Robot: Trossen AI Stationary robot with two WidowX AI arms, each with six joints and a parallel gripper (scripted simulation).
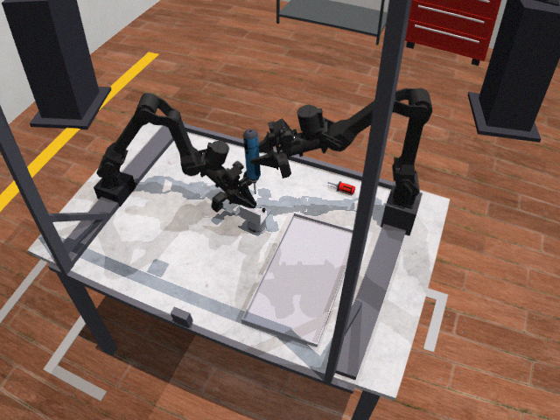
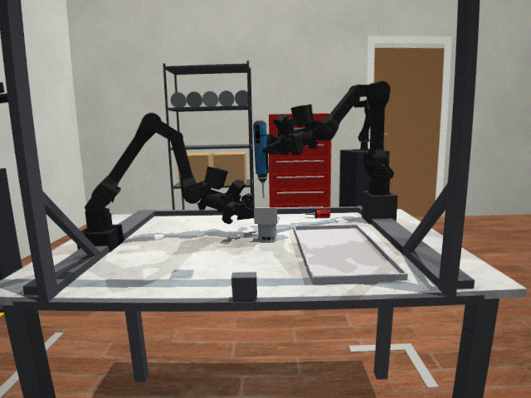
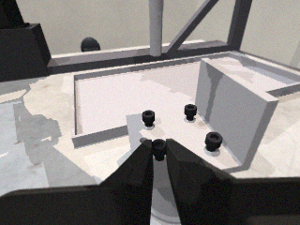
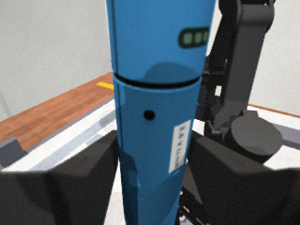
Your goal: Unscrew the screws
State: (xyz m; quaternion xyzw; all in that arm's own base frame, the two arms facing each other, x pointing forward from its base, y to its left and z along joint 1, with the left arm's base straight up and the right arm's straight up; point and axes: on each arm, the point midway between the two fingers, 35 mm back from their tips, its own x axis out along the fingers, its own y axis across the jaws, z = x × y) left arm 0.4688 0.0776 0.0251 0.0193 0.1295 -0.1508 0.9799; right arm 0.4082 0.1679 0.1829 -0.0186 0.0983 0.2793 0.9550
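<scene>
blue screwdriver [image 1: 251, 156] [image 2: 260, 148] [image 4: 157, 117] upright in your right gripper's [image 1: 257, 156] [image 2: 265, 148] [image 4: 154, 150] clamped fingers, your left gripper [image 1: 255, 206] [image 2: 253, 212] [image 3: 158, 145] pinching one black screw [image 3: 159, 151]

Beyond my bench [image 1: 190, 271] [image 2: 206, 287] I see a red drawer cabinet [image 1: 451, 28] [image 2: 299, 167]. In the exterior view, a dark shelf rack [image 2: 207, 68] holds round grey things [image 2: 210, 99] above tan boxes [image 2: 229, 164], and a brown door [image 2: 407, 107] stands shut in a white frame [image 2: 371, 64].
</scene>
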